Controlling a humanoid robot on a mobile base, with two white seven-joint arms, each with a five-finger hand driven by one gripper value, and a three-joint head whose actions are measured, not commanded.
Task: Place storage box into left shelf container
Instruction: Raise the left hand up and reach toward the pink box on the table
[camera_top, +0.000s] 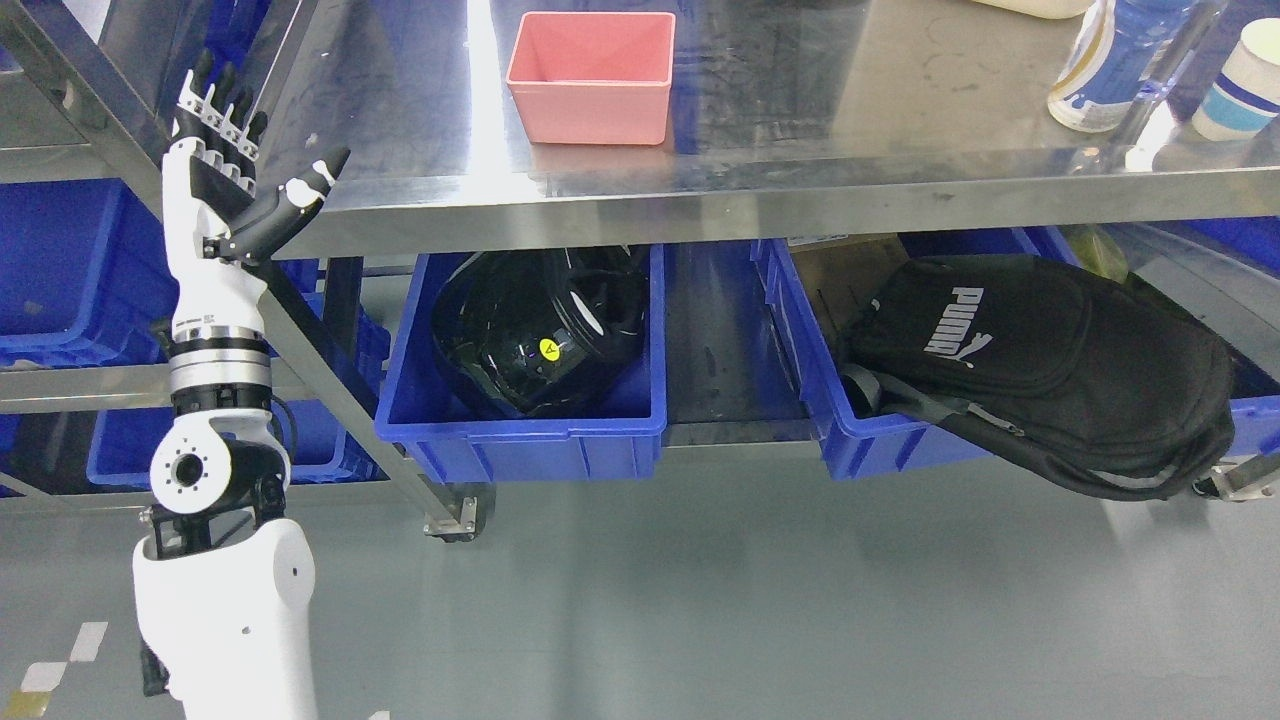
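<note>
A pink storage box (592, 75) stands empty and upright on the steel table top (800, 130). Below it on the lower shelf, the left blue container (520, 415) holds a black helmet (535, 325). My left hand (245, 150) is raised at the far left, beside the table's left corner, with fingers spread and holding nothing. It is well to the left of the pink box and apart from it. My right arm does not show.
A second blue container (860, 420) on the right holds a black backpack (1040, 360) that hangs over its rim. Bottles (1110, 60) and a paper cup (1245, 80) stand at the table's right. More blue bins (70, 270) sit on a rack at left. Grey floor lies below.
</note>
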